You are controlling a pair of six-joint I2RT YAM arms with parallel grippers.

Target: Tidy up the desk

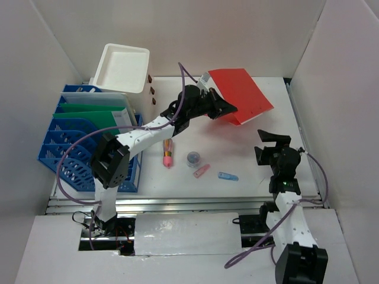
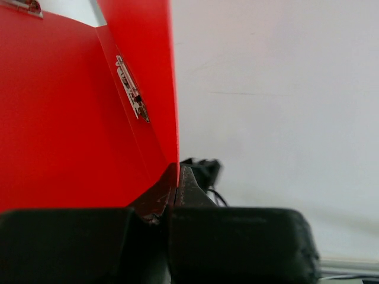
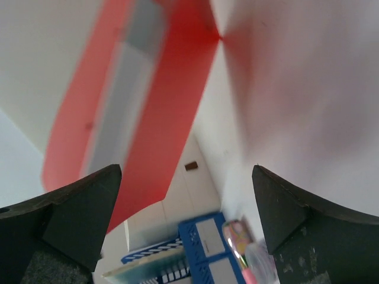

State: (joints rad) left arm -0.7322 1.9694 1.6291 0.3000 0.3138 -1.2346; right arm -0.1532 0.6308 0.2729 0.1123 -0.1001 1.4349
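Top external | left hand (image 1: 231,109) pinched tight on red binder (image 1: 244,90) cover edge, above counter (image 1: 249,160) | right hand (image 3: 186,177) spread wide, empty | binder looks stiff, light, slick: you'd grip near spine

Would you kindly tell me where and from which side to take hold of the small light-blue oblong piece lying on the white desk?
Pinch the small light-blue oblong piece across its narrow width at mid-length, coming straight down with the open right pincer. It lies flat, apart from the small pink piece, so probably only its long sides offer purchase.
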